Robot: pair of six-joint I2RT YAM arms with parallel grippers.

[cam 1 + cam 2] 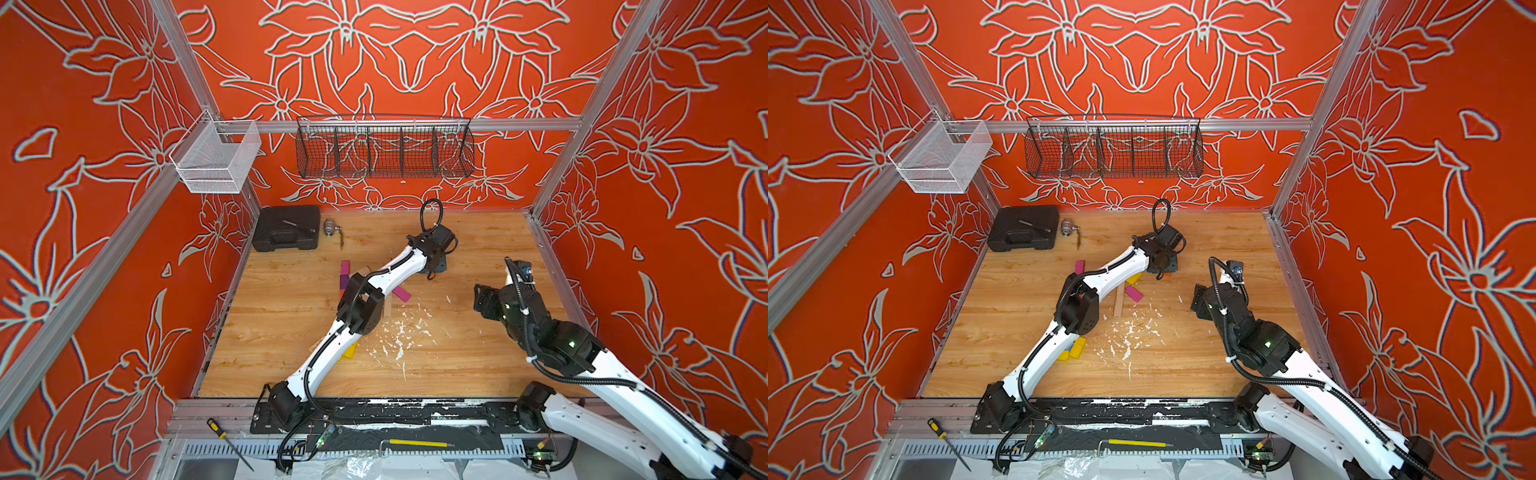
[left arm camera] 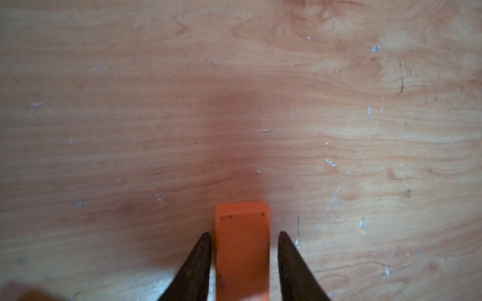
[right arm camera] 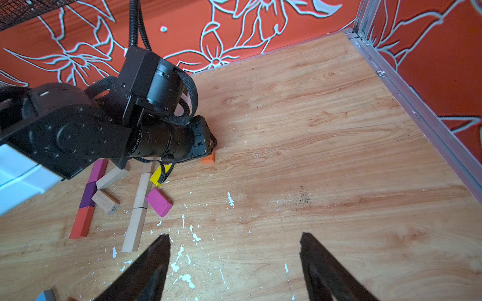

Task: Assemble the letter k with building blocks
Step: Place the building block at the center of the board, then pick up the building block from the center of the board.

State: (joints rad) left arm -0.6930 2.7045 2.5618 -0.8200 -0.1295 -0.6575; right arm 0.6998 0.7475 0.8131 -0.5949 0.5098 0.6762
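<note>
An orange block (image 2: 242, 250) lies flat on the wooden table (image 2: 130, 104), and my left gripper (image 2: 244, 233) is open over it, a finger on each side with a gap showing. From the right wrist view this orange block (image 3: 208, 158) pokes out under the left wrist. Beside it lie magenta (image 3: 97, 169), purple (image 3: 88, 194) and red (image 3: 82, 221) blocks in a line, a printed plain block (image 3: 105, 202), plain planks (image 3: 139, 206), a yellow block (image 3: 159, 174) and another magenta block (image 3: 159, 202). My right gripper (image 3: 235, 235) hangs open and empty to their right.
White flecks (image 1: 401, 332) litter the table's middle. A black case (image 1: 286, 228) and a metal fitting (image 1: 330, 227) sit at the back left. More yellow blocks (image 1: 1077, 347) lie under the left arm. Wire baskets (image 1: 384, 151) hang on the back rail.
</note>
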